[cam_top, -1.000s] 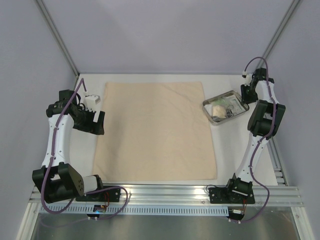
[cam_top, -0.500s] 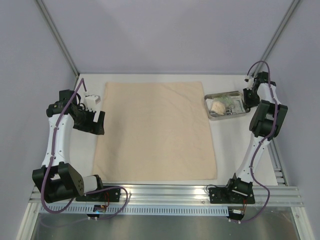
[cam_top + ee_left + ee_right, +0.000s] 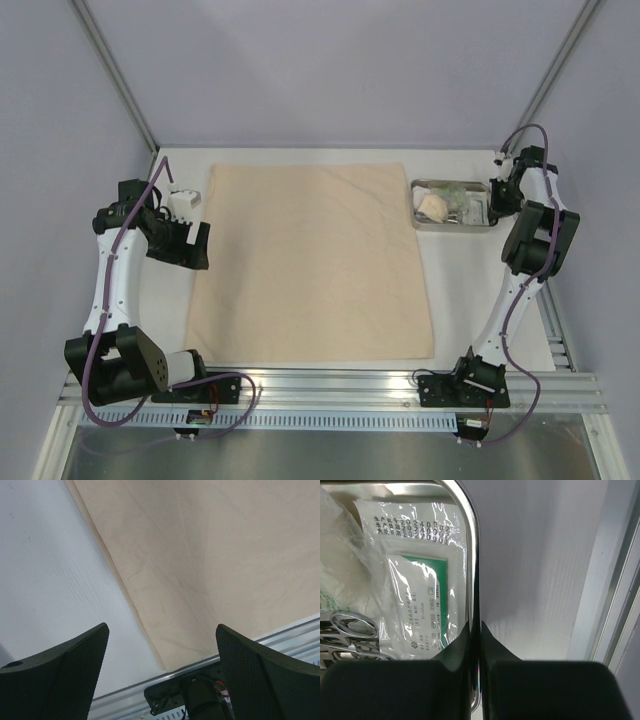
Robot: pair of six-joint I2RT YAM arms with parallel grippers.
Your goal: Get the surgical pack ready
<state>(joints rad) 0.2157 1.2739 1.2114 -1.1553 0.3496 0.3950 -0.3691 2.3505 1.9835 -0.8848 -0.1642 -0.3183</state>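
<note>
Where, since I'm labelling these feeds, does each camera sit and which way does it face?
Top external: above, behind the left arm and right arm, facing down on them, the cloth sheet and steel tray.
Left wrist: on the left arm, facing the sheet's edge; open left end effector frames it.
Right wrist: on the right arm, close on the tray rim; right end effector shut on it.
Shared: top and right wrist show the tray.

The sheet point(image 3: 310, 260) is tan cloth, matt and finely woven, with soft creases. The tray point(image 3: 470, 545) is polished steel, its rim mirror-bright. In it lie packets point(image 3: 415, 605) of clear, glossy, crinkled plastic and smooth, shiny steel clamps point(image 3: 352, 625). The surface point(image 3: 45, 570) is white, matt and faintly ribbed. The left claw point(image 3: 161, 640) has black fingers point(image 3: 60, 675) with a dimpled matt grain. The right claw point(image 3: 476, 632) looks smooth, dull black.
</note>
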